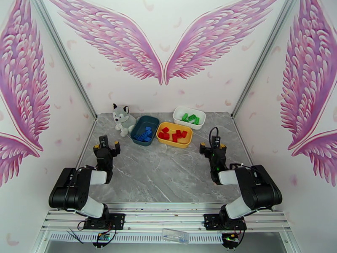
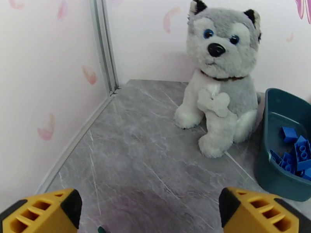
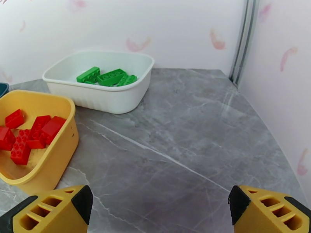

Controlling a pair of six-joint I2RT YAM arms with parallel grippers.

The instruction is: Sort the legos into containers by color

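The left claw (image 1: 107, 144) and the right claw (image 1: 212, 145) stand spread and empty above the worktop (image 1: 168, 173) — the blue legos (image 1: 144, 134) lie in the teal tub (image 1: 145, 118), the red legos (image 1: 172, 135) in the yellow tub (image 1: 175, 124), the green legos (image 1: 190, 118) in the white tub (image 1: 189, 108) — with a plush husky (image 1: 122, 118) just beside the teal tub.

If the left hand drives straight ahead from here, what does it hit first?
Probably the plush husky, which sits in line with the right side of the left hand. The tabletop between looks bare, though depth is unclear.
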